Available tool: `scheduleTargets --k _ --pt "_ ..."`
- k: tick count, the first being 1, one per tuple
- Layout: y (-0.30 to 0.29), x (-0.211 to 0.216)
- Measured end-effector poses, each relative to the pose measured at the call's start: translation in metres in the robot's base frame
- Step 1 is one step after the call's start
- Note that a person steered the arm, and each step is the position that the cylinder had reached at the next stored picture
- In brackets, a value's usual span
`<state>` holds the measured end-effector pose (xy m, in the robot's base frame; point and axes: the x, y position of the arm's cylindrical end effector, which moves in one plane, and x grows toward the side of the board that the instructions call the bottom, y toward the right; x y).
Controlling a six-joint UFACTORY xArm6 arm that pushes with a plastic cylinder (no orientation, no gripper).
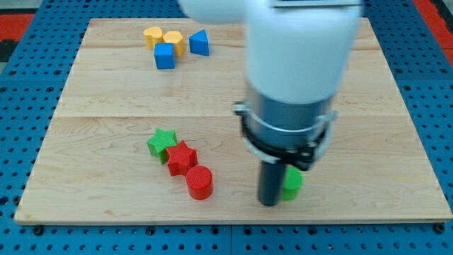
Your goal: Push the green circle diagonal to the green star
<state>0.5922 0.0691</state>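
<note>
Green circle (292, 183), half hidden, touches my tip (270, 202) on its right near the board's (106, 106) bottom edge; no claw shows

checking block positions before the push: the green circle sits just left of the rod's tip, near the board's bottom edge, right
Not quite: in the camera view the green circle sits just right of my tip, touching or almost touching it. It is indeed near the board's bottom edge.
</note>
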Motion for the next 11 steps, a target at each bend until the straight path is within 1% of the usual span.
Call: scheduleTargets --k 1,2,3,4,5,6,7,8,9,10,11 --pt "0.012 0.012" --pt "0.051 -0.016" --pt "0.025 -0.060" --pt "-0.027 -0.085" --pt "0.013 -0.064" --pt "0.050 -0.056" --pt "0.057 -0.070" --pt "0.013 -0.124" --pt "0.053 -0.138" --pt "0.074 -0.155" --pt "0.027 -0.189"
